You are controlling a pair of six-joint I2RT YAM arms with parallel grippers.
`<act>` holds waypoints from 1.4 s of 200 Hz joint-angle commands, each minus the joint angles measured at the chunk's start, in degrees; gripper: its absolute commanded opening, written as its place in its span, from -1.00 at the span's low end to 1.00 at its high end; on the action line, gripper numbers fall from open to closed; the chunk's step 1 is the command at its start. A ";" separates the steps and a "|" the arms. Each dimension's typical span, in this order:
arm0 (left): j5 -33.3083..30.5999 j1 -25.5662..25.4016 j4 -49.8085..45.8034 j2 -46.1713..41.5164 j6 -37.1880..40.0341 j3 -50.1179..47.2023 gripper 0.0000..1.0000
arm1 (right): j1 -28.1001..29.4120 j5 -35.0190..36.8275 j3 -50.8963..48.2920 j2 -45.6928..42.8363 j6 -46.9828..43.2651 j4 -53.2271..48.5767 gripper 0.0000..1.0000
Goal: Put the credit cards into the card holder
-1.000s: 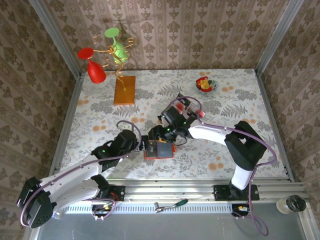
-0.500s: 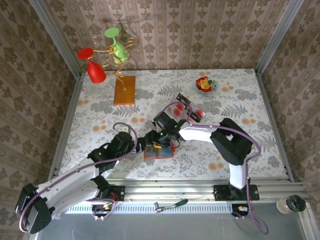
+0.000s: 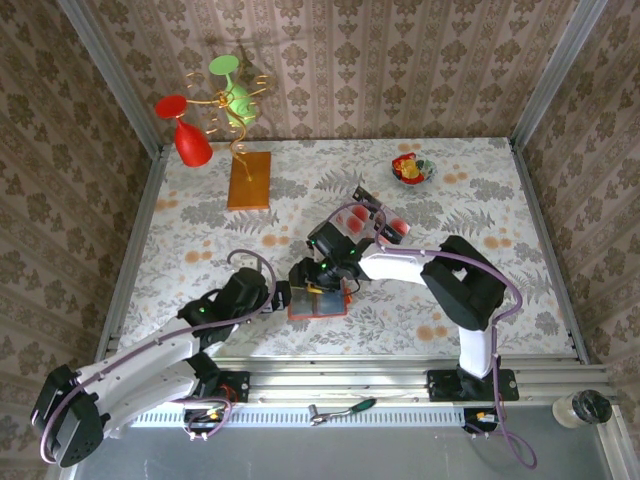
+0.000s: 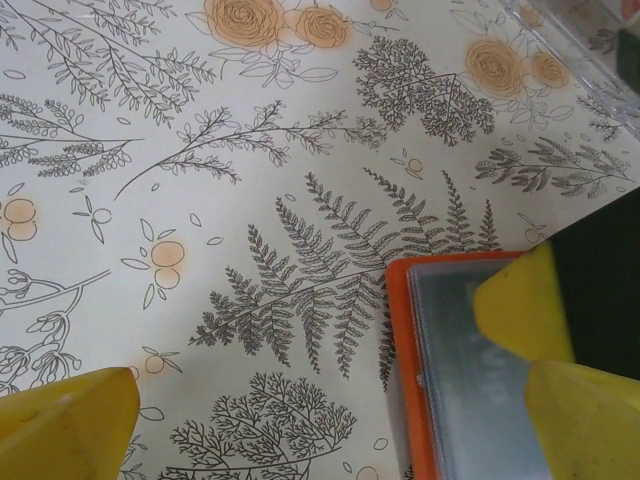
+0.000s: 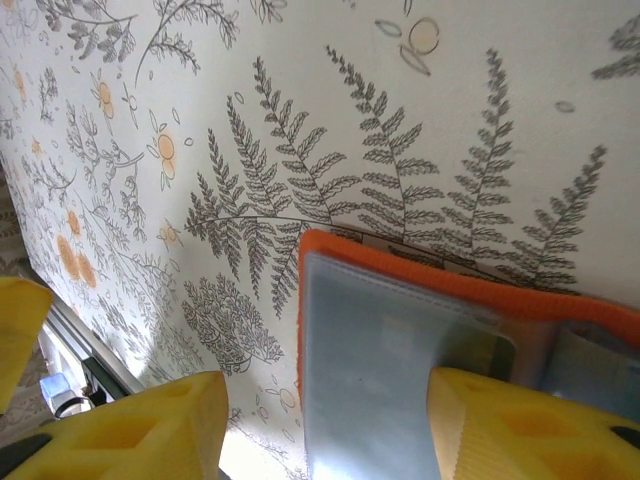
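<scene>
one card holder (image 5: 380, 350) lying open, left tool (image 4: 325, 430) spread wide, right tool (image 5: 330, 430) parted above (wrist views show grey-blue inside)

Both arms meet low over the open orange card holder (image 3: 325, 304) near the table's front edge, the left gripper (image 3: 282, 297) beside it and the right gripper (image 3: 311, 287) on top.

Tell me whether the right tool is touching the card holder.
Cannot tell. In the right wrist view, one finger of the right tool overlaps the open card holder, but no contact or gap shows plainly.
</scene>
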 commanded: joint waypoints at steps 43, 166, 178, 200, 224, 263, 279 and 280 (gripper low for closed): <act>0.66 -0.49 2.33 1.84 -1.92 -1.13 1.00 | -1.02 1.87 -3.54 -3.15 -0.52 0.46 -0.52; -0.55 -4.20 7.59 10.79 -3.27 -1.16 1.00 | -2.37 2.83 -4.78 -5.47 -2.26 -1.45 -0.63; -0.53 -4.29 7.67 10.79 -3.21 -1.10 1.00 | -2.84 3.95 -5.18 -7.86 -3.46 -3.38 -0.61; -0.62 -4.28 7.30 10.62 -3.02 -0.79 1.00 | -3.85 6.54 -6.34 -12.08 -6.35 -7.51 -0.60; -0.63 -4.31 7.13 10.59 -2.91 -0.57 1.00 | -4.54 11.35 -8.22 -16.27 -9.57 -12.77 -0.49; -1.05 -4.28 6.15 10.54 -2.06 0.66 1.00 | -4.38 19.89 -9.44 -17.99 -15.96 -21.41 0.01; -1.34 -4.25 5.72 10.67 -1.66 1.20 1.00 | -3.89 21.92 -10.09 -17.46 -17.44 -22.79 0.05; -1.33 -4.21 5.70 10.69 -1.68 1.25 1.00 | -3.86 21.97 -10.09 -17.42 -17.45 -22.81 0.05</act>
